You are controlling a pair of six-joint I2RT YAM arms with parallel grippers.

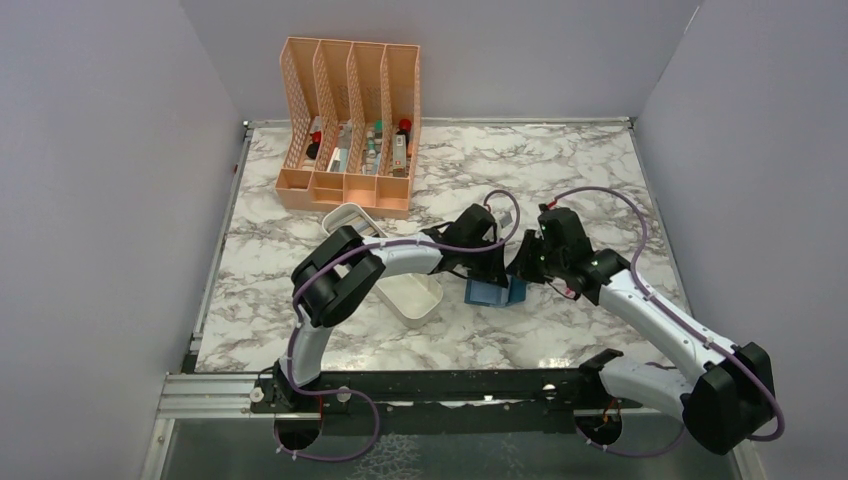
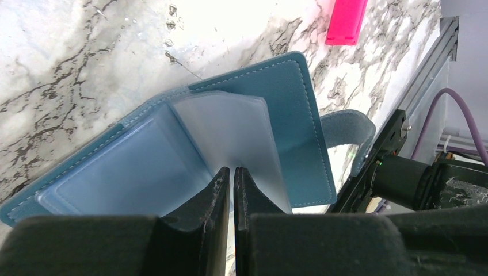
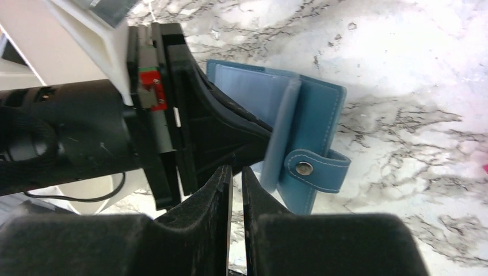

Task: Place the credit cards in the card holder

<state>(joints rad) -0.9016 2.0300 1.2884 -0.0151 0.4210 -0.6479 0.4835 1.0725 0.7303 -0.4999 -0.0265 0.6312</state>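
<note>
The teal card holder [image 1: 489, 293] lies open on the marble between both arms, its snap strap [image 3: 304, 168] hanging to one side. In the left wrist view the card holder [image 2: 290, 98] shows its paler blue inside and a clear inner leaf [image 2: 230, 129] that rises to my left gripper [image 2: 232, 169], which is shut on the leaf's edge. My right gripper [image 3: 237, 169] hovers close beside the card holder [image 3: 316, 109], its jaws a narrow slit apart with nothing between them. A flat grey piece [image 1: 363, 225], perhaps the credit cards, lies in the tray's far end.
A long white tray [image 1: 412, 302] lies left of the card holder, under the left arm. The peach mesh organizer [image 1: 345, 192] with small bottles stands at the back left. A pink object [image 2: 345, 20] lies on the marble near the card holder. Grey walls enclose the table.
</note>
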